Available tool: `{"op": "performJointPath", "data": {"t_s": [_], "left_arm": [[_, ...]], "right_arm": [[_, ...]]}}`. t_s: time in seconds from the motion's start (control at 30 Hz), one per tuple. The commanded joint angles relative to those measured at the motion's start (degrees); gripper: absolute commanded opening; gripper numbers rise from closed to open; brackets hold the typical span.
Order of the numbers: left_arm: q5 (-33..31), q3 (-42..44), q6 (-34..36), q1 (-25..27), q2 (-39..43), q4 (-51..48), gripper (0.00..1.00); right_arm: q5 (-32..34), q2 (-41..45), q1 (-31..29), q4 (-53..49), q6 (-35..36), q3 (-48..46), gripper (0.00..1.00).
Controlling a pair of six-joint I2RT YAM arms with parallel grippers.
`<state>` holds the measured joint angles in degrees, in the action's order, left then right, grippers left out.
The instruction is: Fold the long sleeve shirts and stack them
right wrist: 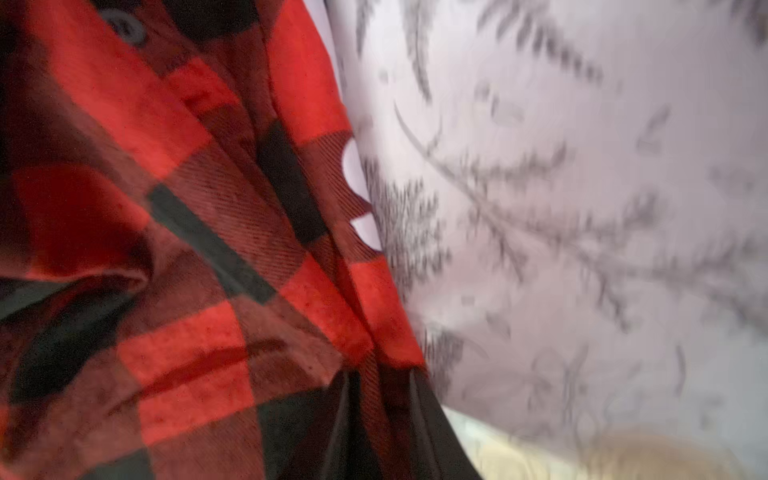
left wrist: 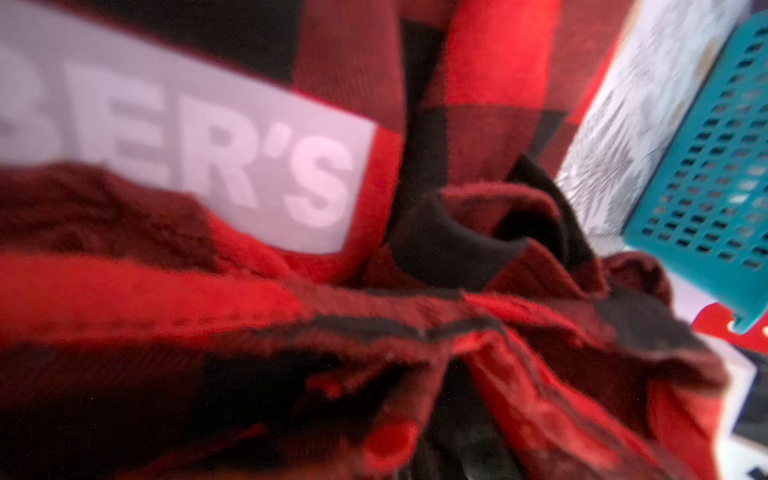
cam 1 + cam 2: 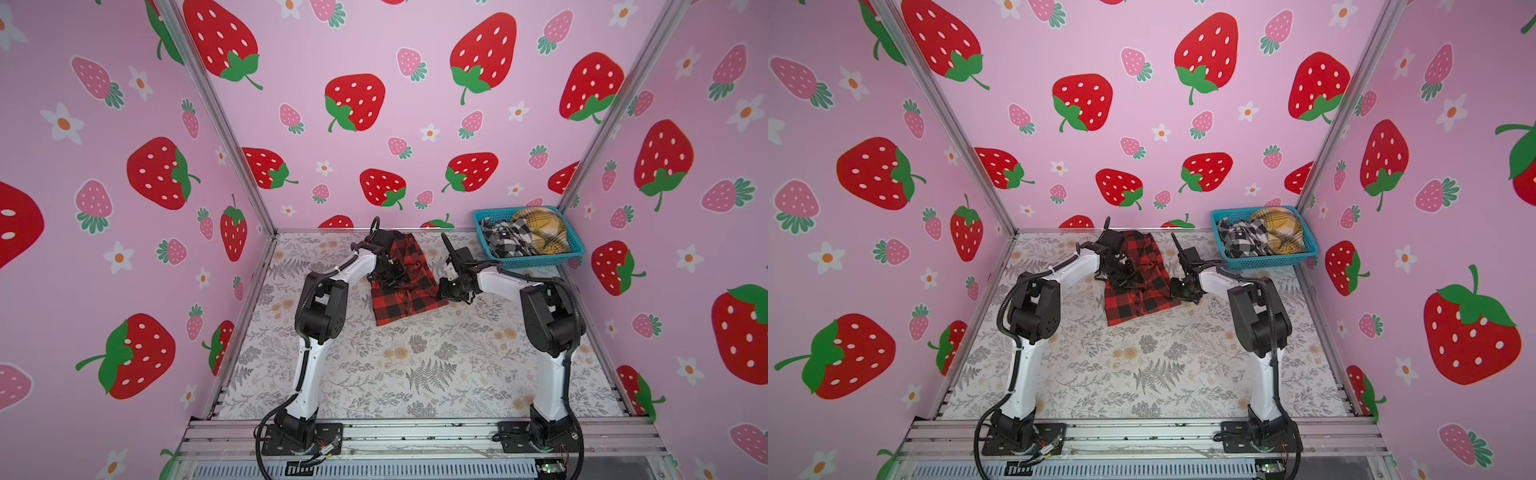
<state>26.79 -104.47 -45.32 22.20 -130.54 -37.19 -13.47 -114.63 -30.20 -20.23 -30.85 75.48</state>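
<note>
A red-and-black long sleeve shirt (image 3: 409, 301) (image 3: 1142, 301) lies rumpled on the table at the back centre. Its white block letters (image 2: 208, 145) show in the left wrist view. My left gripper (image 3: 390, 279) (image 3: 1124, 277) is down on the shirt's left middle. Bunched cloth (image 2: 498, 340) draws tight into the jaws and hides them. My right gripper (image 3: 448, 293) (image 3: 1179, 291) is at the shirt's right edge. In the right wrist view the right gripper (image 1: 384, 419) pinches a strip of that edge (image 1: 374, 316). A black-and-white shirt (image 3: 505, 239) and a yellow plaid shirt (image 3: 540, 232) lie in the basket.
The turquoise perforated basket (image 3: 536, 261) (image 3: 1271, 262) (image 2: 706, 166) stands at the back right corner, close behind the right arm. The table carries a floral cloth (image 3: 415, 365). Strawberry-print walls close in the left, back and right sides.
</note>
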Motion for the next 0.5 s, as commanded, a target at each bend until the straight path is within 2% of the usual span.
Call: {"op": "performJointPath", "data": {"t_s": [0.0,0.13,0.2,0.27,0.37,0.47], "left_arm": [[0.0,8.8,2.4,0.8,4.0,-1.5,0.34],[3.8,20.1,1.8,2.1,12.8,2.6,0.35],[4.3,21.9,1.2,2.1,17.5,3.2,0.42],[2.9,20.3,1.6,1.6,20.6,1.6,0.48],[1.1,15.3,3.3,0.1,20.1,-1.0,0.49],[3.1,9.9,4.8,-1.4,14.3,-4.3,0.43]], "right_arm": [[1.1,5.1,-4.0,-0.8,-3.5,-8.6,0.25],[2.4,15.2,-8.3,-2.4,-6.4,-15.5,0.25],[3.8,19.5,-9.3,-4.3,-6.4,-15.6,0.29],[4.2,22.2,-9.4,-4.5,-5.4,-14.8,0.36],[0.6,21.5,-9.4,-1.7,-1.0,-12.8,0.50],[-2.5,15.8,-9.3,-0.2,2.7,-9.1,0.51]]}}
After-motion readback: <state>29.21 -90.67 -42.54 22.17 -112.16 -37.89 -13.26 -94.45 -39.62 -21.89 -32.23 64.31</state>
